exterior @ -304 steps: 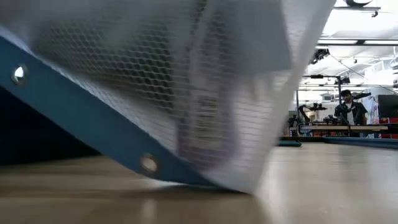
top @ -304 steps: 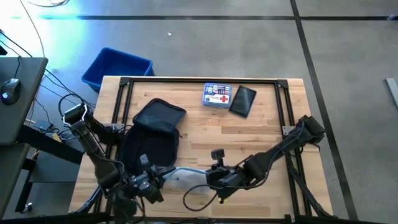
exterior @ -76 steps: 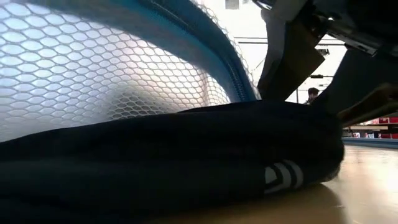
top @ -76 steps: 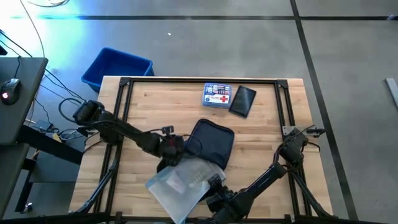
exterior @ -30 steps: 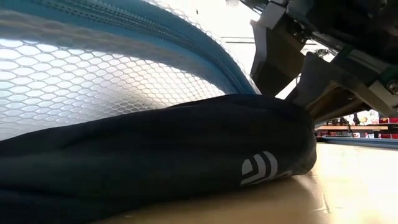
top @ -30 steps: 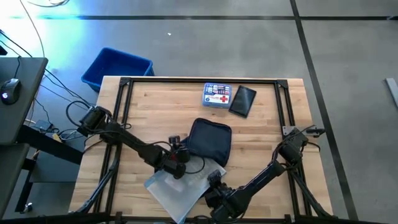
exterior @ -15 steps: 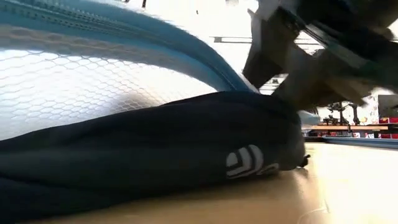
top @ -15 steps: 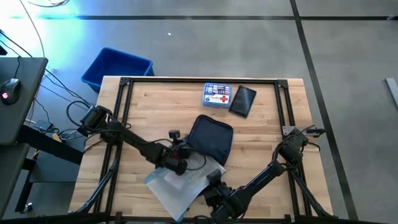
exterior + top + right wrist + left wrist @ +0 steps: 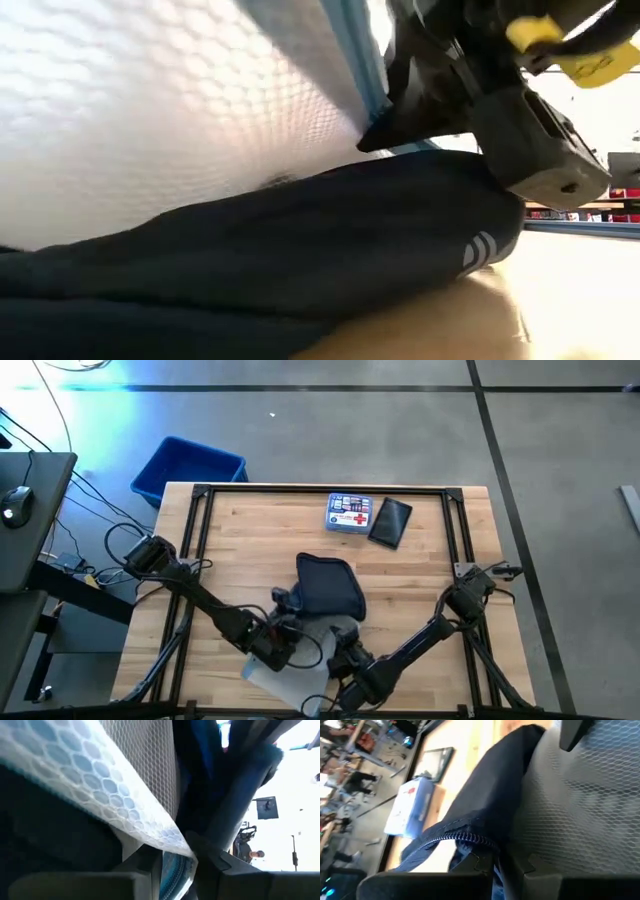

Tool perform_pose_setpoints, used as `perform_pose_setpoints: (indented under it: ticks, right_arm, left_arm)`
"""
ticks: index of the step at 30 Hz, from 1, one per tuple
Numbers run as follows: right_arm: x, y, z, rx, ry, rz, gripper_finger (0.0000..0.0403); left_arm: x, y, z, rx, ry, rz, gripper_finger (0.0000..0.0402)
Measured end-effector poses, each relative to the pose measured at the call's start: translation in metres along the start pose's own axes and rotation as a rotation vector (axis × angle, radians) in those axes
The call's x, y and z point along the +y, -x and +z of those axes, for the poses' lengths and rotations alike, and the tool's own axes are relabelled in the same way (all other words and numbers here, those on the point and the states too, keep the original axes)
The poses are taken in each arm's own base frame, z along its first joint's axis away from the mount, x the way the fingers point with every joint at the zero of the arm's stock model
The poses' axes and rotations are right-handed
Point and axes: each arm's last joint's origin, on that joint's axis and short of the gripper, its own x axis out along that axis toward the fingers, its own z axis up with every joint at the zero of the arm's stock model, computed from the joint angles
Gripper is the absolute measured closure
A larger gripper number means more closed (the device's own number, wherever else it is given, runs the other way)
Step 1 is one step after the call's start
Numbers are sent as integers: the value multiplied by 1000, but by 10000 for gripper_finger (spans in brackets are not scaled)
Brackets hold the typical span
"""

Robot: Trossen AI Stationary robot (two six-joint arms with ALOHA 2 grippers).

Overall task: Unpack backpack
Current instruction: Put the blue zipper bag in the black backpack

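Robotics lab, taped concrete floor point(image 9: 400, 430), framed wooden table point(image 9: 250, 525)

Backpack point(image 9: 326, 588) lies mid-table point(image 9: 420, 575), partly over mesh pouch point(image 9: 290, 675) at the near edge. First-aid kit point(image 9: 349, 514) and flat pouch point(image 9: 390, 521) are set side by side near the far edge. Bin point(image 9: 188, 468) stands on the floor beyond the far left corner.

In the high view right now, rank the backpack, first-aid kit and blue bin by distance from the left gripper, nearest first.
From the left gripper:
1. Backpack, right beside it, mid-table.
2. First-aid kit, at the table's far edge.
3. Blue bin, on the floor past the far left corner.
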Motion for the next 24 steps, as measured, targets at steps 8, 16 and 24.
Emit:
perform_pose_setpoints:
  ticks: [8, 16, 24]
  right_arm:
    - [-10, 14, -3, -5, 43, 47, 336]
    - [-48, 63, -2, -131, -153, 177, 336]
    - [-44, 55, 24, -322, -6, 547, 326]
  left_arm:
    - [2, 0, -7, 47, 44, 21, 401]
    - [12, 7, -6, 62, 172, 4, 401]
    - [18, 14, -6, 63, 212, -17, 401]
